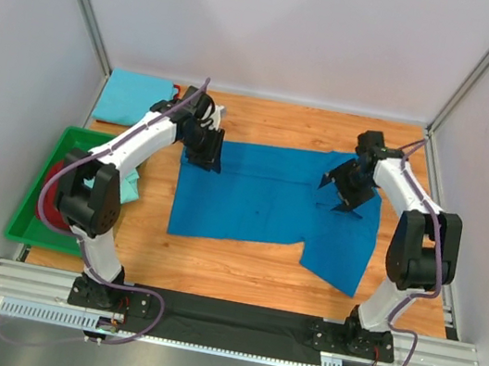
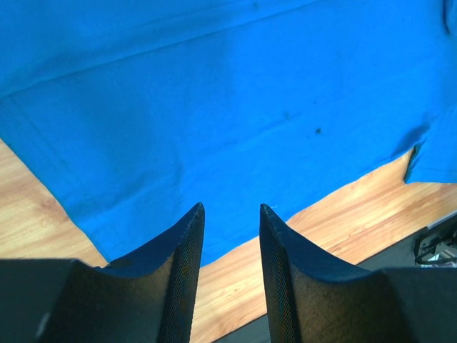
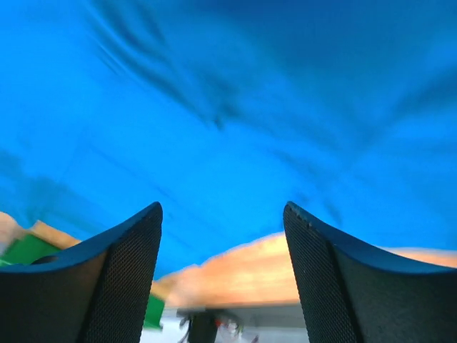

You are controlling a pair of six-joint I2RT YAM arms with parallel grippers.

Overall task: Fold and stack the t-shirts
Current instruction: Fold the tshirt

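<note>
The royal blue shirt lay spread flat in the middle of the bench. The left jaws hung over its far left corner, a narrow gap between them, holding nothing. The right jaws gaped wide above its far right part, also empty. A sky blue shirt lay at the bench's far left corner.

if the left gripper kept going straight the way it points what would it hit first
Most likely the royal blue t-shirt. The left gripper is open and aimed at the cloth just inside its edge, with bare wooden table beside that edge. How far off the cloth is, the wrist view does not show.
</note>
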